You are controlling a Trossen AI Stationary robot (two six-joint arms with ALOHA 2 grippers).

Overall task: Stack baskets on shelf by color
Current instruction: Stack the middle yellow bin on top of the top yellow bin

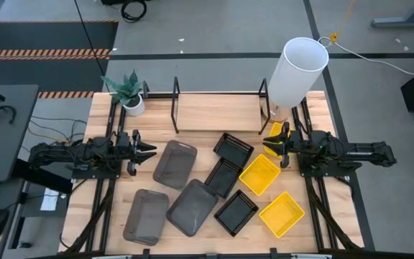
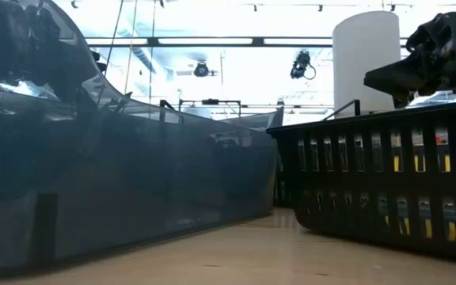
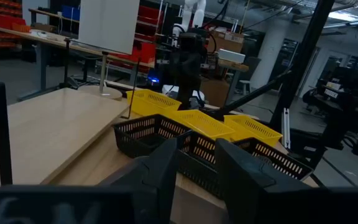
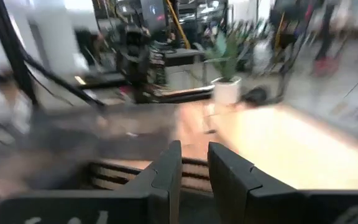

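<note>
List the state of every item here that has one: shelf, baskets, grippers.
shelf: bare, no basket on it.
grey baskets: three, lying apart on the table, unstacked.
black baskets: three, on the table, unstacked.
yellow baskets: three, on the table, unstacked.
left gripper: open, empty, beside a grey basket.
right gripper: open, empty, over a yellow basket near the white cylinder.

Left hand (image 1: 149,152) and right hand (image 1: 270,144) hover, fingers slightly parted.
</note>
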